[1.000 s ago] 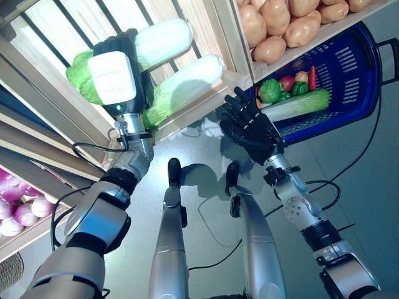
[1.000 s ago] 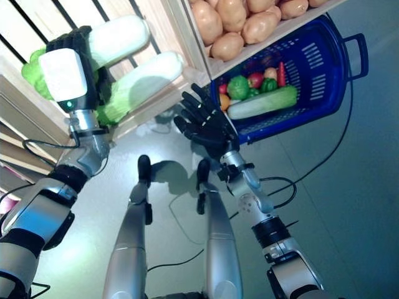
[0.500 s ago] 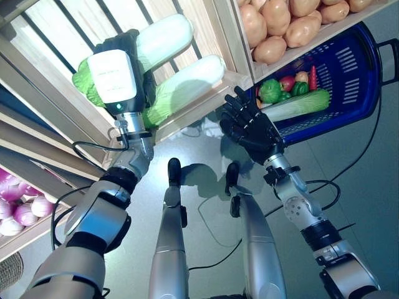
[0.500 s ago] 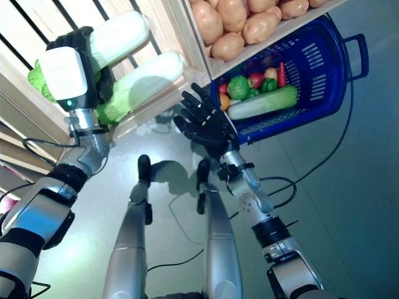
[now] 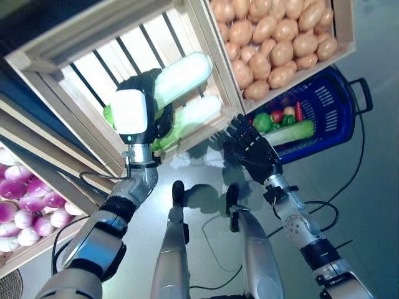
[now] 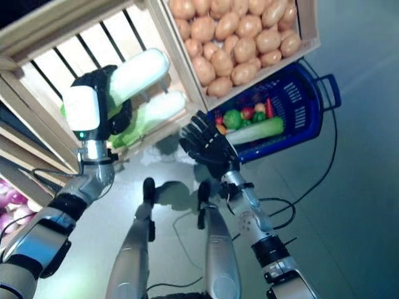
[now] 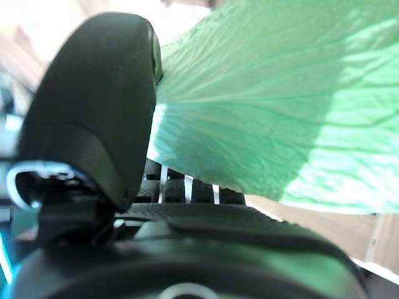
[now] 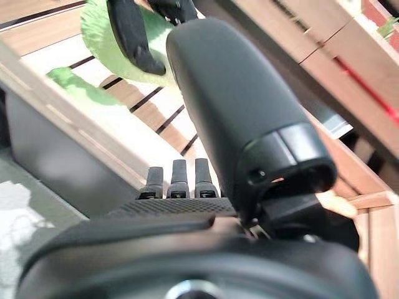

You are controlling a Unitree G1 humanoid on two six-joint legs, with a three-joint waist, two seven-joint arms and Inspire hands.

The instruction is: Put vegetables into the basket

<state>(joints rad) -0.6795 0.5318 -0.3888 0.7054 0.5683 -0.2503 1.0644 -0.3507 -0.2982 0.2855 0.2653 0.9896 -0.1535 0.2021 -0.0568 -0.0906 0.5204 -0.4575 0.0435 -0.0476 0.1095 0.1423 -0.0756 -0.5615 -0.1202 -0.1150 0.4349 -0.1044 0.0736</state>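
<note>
Cabbage [image 5: 177, 78] long, white stalk, green leaves, gripped by left hand [image 5: 146, 109].

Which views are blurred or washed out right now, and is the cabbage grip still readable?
Left wrist view: the thumb is a soft dark blur, the cabbage leaf washed pale, veins still readable. Right wrist view: the right hand is soft up close, slats behind it sharper. Left eye view: reasonably clear; the left hand is curled round the cabbage; crate slats look bright.
</note>
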